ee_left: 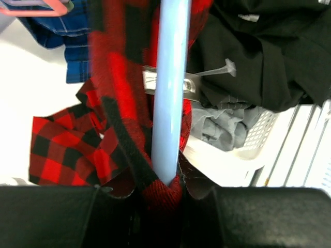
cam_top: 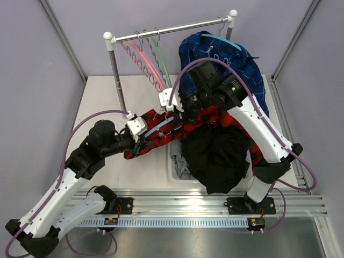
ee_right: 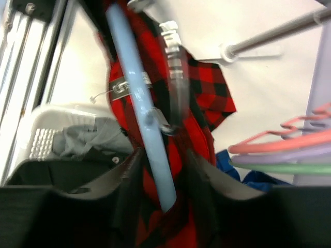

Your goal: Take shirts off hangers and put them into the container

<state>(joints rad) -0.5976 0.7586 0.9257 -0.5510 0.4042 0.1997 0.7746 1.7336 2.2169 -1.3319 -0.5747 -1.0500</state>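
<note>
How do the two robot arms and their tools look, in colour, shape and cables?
The left arm and the right arm are built alike: long white shell links joined by rounded black joints. A thin purple cable loops loosely along each arm. The left tool and the right tool each have two broad, dark fingers.

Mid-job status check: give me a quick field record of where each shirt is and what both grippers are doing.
red plaid shirt: on the blue hanger, spanning both grippers
left gripper: shut on the blue hanger, cloth pinched in too
right gripper: open, jaws loosely around the hanger bar
black shirt: draped over the white basket
grey shirt: inside the basket
blue plaid shirt: on the teal hanger, on the rail
bare hangers: pink, purple, green, on the rail
</note>
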